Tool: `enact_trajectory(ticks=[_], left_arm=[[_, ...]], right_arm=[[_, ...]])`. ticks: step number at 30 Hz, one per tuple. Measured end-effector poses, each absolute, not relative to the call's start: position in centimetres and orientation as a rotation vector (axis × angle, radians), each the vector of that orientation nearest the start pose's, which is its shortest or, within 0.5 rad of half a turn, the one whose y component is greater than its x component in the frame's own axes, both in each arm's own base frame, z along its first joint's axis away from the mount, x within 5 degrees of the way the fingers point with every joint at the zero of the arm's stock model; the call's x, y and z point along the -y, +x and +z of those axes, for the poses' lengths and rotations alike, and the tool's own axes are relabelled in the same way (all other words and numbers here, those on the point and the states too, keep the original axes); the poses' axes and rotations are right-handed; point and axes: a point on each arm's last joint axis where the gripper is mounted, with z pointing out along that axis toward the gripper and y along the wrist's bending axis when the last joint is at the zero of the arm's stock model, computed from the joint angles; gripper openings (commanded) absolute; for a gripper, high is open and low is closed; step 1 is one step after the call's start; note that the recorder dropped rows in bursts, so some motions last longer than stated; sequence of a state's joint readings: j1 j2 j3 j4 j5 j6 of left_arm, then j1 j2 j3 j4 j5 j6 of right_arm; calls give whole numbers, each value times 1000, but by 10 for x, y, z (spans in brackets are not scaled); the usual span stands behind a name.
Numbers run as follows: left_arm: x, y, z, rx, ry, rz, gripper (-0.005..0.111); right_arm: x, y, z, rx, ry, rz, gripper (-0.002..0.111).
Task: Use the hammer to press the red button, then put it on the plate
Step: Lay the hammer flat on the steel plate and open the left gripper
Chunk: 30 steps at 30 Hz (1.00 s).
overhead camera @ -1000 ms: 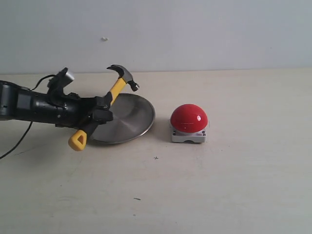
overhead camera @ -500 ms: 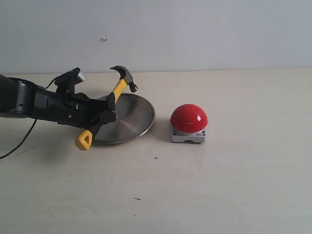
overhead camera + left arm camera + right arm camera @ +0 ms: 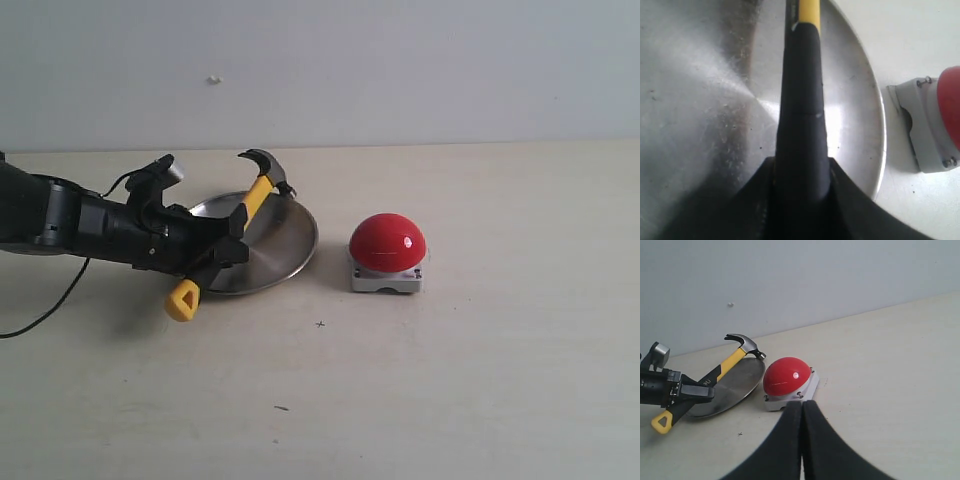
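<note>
my left fingers clamp the yellow-and-black claw hammer by its handle, head raised over the silver metal plate (right fingers closed, empty), to set it down on the plate.

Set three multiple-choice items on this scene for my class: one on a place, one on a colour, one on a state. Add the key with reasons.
1. In the exterior view, the red button stands where relative to the plate? A left of it; B right of it; C on it
2. The looped handle end of the hammer is: A yellow; B green; C blue
3. The right tool is: A shut, empty; B shut on the hammer; C gripping the plate

Key:
1 B, the button sits right of the plate, apart from it.
2 A, the loop below the left tool is yellow.
3 A, its jaws meet with nothing between; the left tool holds the hammer.
</note>
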<state>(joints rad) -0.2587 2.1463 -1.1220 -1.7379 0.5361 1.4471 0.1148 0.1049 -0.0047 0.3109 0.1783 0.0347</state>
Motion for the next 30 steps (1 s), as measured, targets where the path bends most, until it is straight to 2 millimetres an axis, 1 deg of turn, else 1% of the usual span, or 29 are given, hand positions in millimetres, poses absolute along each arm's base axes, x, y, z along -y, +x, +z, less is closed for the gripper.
enact_trajectory(ticks=[3,4,6,9,17,20,25,30], left_arm=[[148,379,92,-2444,183,-902,22],[148,379,92,-2444,183,-902,30],[148,379,92,-2444,183,-903,42],[149,380,92,-2440,189,-907,49],[149,379,93,-2437,193,-921,49],[148,380,93,-2438,187,-898,49],[136,386,107,-2405,154,-856,49],[120,386,120,-2379,116,-831,48]], right_arm=[[-12,63,193,-1762,160,379,0],[-12,63,193,-1762,160,379,0],[-12,63,193,-1762,160,379,0],[-12,63,193,-1762,160,379,0],[-12,63,193,-1762,160,379,0],[-12,63,193,-1762,160,379,0],[-12,63,193,-1762,160,379,0],[-12,63,193,-1762,160,379,0]])
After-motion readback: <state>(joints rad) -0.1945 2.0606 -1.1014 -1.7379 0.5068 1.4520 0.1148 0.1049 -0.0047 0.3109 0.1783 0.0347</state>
